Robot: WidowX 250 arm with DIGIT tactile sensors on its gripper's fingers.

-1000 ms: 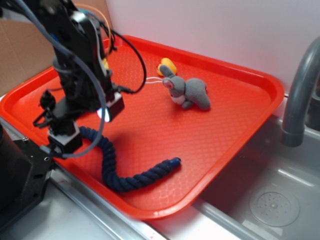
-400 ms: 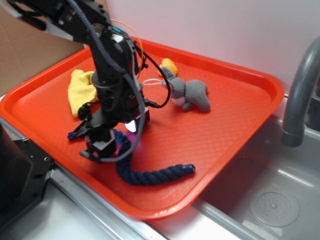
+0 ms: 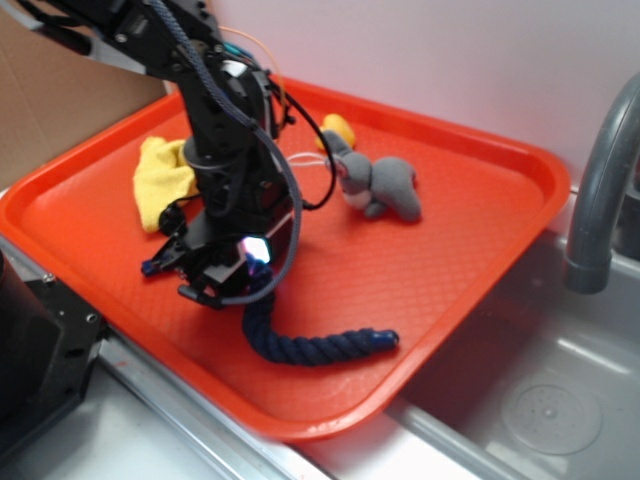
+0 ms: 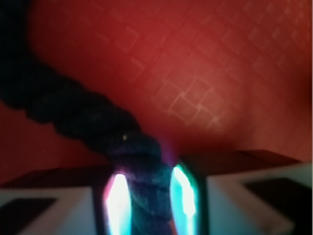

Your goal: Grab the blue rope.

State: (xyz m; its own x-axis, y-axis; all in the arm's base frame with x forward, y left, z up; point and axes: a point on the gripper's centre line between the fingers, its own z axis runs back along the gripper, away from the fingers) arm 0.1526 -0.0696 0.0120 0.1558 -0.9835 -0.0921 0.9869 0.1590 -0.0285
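Red tray [image 3: 470, 230] rests beside a steel sink [image 3: 540, 400]. Grey toy rabbit [image 3: 375, 185] lies right of the hand; yellow cloth [image 3: 160, 180] left.

Setting: a kitchen-sink mock-up used as a robot test station. Indicators: a stainless steel sink basin [image 3: 560, 400] with a round drain [image 3: 552, 417]; a grey faucet [image 3: 600, 190] at the right edge; an orange plastic serving tray [image 3: 470, 240] laid across the sink; a cardboard panel [image 3: 60, 100] behind; a plain pale wall [image 3: 450, 60].
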